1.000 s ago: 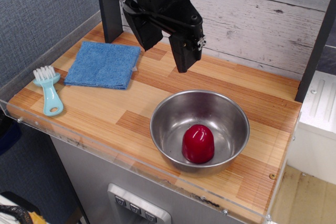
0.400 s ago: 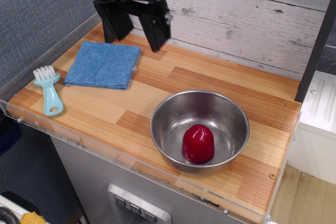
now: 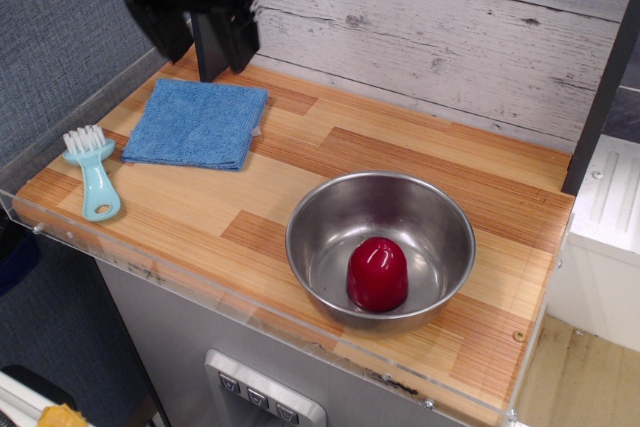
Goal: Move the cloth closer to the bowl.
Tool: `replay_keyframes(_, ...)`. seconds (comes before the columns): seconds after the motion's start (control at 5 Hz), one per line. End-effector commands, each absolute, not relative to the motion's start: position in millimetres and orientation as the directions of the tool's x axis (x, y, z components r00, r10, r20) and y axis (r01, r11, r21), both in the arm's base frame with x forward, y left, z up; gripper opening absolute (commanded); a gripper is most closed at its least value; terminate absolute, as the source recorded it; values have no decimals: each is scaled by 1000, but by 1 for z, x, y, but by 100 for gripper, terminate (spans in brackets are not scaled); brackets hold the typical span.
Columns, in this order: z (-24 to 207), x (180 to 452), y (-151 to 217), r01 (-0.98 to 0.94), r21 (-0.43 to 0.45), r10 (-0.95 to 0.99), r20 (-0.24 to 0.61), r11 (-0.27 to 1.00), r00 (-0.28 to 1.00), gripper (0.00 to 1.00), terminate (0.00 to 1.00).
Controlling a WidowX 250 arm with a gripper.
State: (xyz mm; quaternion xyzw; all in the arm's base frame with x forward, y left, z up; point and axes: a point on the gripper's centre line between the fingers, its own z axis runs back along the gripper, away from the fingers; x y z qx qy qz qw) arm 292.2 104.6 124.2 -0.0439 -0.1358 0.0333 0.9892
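The blue folded cloth lies flat at the back left of the wooden counter. The stainless-steel bowl stands at the front middle-right, well apart from the cloth, with a glossy red dome-shaped object inside it. My black gripper hangs in the air above the far edge of the cloth, near the back left corner. Its two fingers are spread apart and hold nothing.
A pale turquoise brush with white bristles lies left of the cloth near the counter's front left edge. A dark post stands at the back left behind the gripper. A clear acrylic lip runs along the counter's front and right edges.
My gripper has moved left along the back of the counter, from above the middle to above the far edge of the cloth. The cloth, bowl and brush have not moved.
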Motion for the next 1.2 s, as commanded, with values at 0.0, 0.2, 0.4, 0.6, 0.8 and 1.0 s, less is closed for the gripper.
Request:
replay_keyframes(0.0,116,312,143,-138,0,132,296,990,946,100,0)
replay_keyframes(0.2,102,325,144,-158,43,141,270,987,953,100,0)
replay_keyframes(0.4,85,330,149,-172,61,152,245,983,958,100,0)
replay_keyframes(0.6,72,333,154,-182,67,163,226,981,960,100,0)
replay_keyframes(0.8,60,333,155,-177,69,160,205,982,966,100,0)
replay_keyframes(1.0,52,325,166,-191,75,175,176,979,969,100,0)
